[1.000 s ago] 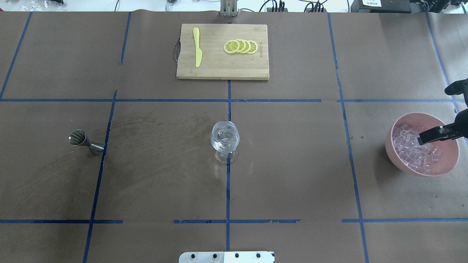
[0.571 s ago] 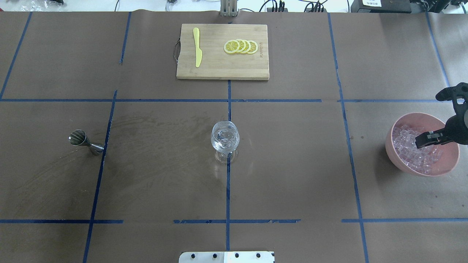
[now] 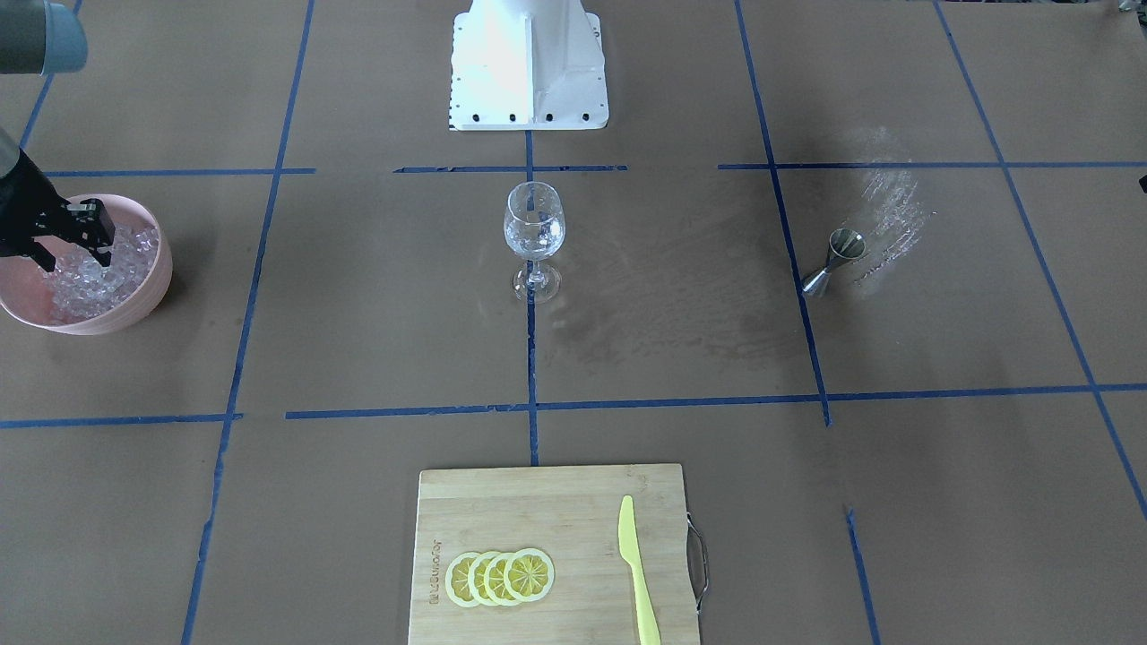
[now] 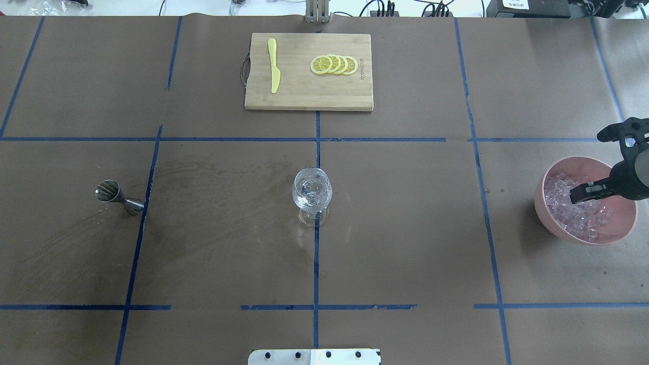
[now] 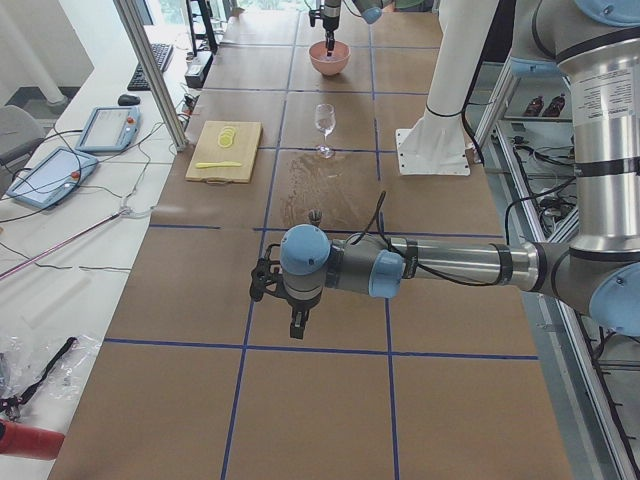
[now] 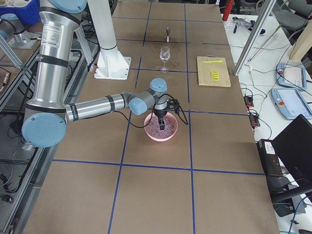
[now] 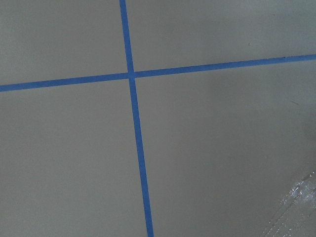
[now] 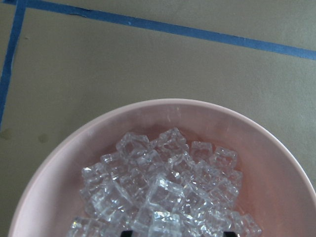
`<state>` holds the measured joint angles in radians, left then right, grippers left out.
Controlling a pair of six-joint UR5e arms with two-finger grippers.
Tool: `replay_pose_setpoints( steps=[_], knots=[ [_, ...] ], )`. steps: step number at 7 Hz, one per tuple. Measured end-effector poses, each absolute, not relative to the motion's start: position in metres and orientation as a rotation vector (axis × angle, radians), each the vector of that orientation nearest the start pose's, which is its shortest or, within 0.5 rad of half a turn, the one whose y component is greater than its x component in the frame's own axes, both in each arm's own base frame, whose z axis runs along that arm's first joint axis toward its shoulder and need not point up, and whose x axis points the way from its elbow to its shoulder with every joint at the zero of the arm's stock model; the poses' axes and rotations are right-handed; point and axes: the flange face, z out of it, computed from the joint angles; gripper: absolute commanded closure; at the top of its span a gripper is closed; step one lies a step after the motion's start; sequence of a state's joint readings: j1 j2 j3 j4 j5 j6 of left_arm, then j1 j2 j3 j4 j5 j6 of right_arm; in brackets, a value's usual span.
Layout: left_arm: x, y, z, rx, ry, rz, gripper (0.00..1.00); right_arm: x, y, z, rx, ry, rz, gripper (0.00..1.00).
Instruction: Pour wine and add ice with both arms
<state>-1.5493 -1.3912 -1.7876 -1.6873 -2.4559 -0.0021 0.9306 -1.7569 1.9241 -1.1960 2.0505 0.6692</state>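
Note:
A pink bowl point(image 4: 546, 213) of ice point(image 4: 583, 220) stands at the table's right end. My right gripper point(image 4: 588, 196) hangs inside it, open, with both fingertips just above the cubes. In the right wrist view the ice point(image 8: 168, 192) fills the bowl point(image 8: 64, 163), and the two dark fingertips point(image 8: 126, 233) sit wide apart at the bottom edge. The wine glass point(image 4: 312, 190) stands upright at the table's centre with something clear glinting inside. No wine is in view. My left gripper point(image 5: 297, 322) points down over bare table at the far left end; I cannot tell if it is open or shut.
A steel jigger point(image 4: 119, 196) lies tilted on the left half. At the far edge is a wooden board point(image 4: 304, 96) with a yellow knife point(image 4: 274, 66) and lemon slices point(image 4: 334, 65). The white pedestal point(image 3: 529, 63) stands at the near edge.
The right gripper has shifted a little further left over the bowl and come down closer to the ice. The glass, jigger and board have not moved.

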Motion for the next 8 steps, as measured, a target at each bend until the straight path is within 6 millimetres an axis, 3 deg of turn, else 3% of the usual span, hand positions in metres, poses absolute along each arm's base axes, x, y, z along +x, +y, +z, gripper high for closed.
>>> replay_pose_setpoints(
  steps=[1, 2, 4, 6, 8],
  knots=[
    [-0.047, -0.425, 0.614, 0.132, 0.885, 0.086, 0.0, -0.195, -0.406, 0.537, 0.142, -0.703, -0.099, 0.33],
    [-0.047, -0.425, 0.614, 0.131, 0.885, 0.085, 0.0, -0.197, -0.406, 0.535, 0.142, -0.709, -0.095, 0.4],
    [-0.048, -0.425, 0.615, 0.131, 0.885, 0.084, 0.0, -0.2, -0.406, 0.534, 0.141, -0.71, -0.097, 0.74],
    [-0.047, -0.425, 0.615, 0.129, 0.885, 0.084, 0.0, -0.202, -0.406, 0.535, 0.139, -0.706, -0.098, 1.0],
    [-0.047, -0.424, 0.616, 0.128, 0.885, 0.083, 0.0, -0.2, -0.405, 0.525, 0.152, -0.715, -0.102, 1.0]
  ],
)
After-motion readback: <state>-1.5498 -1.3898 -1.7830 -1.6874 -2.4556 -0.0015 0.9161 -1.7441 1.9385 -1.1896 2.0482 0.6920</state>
